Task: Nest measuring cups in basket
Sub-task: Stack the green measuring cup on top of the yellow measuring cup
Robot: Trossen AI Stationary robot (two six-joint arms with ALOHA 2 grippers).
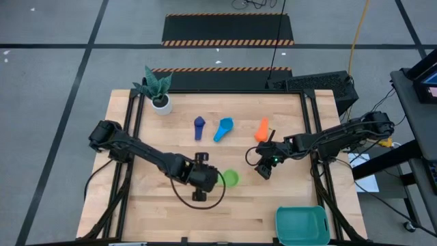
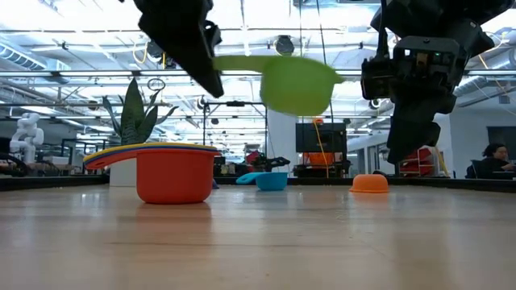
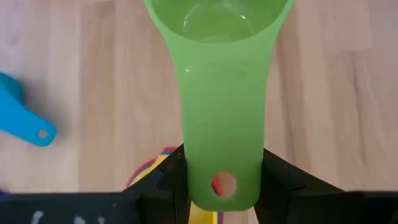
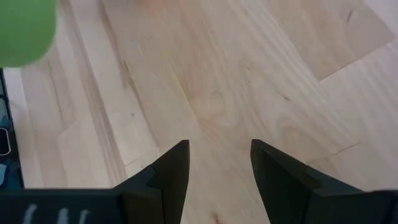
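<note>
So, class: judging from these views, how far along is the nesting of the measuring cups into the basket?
Done: a stack with a red cup outermost stands on the table. In hand: the left gripper holds the green cup by its handle, in the air. Left: the navy cup, light blue cup and orange cup lie loose, and the basket holds no cups. The right gripper is open, holding nothing.

Both arms are dark with black cables; the right gripper (image 1: pixel 264 169) shows a small green light.
</note>
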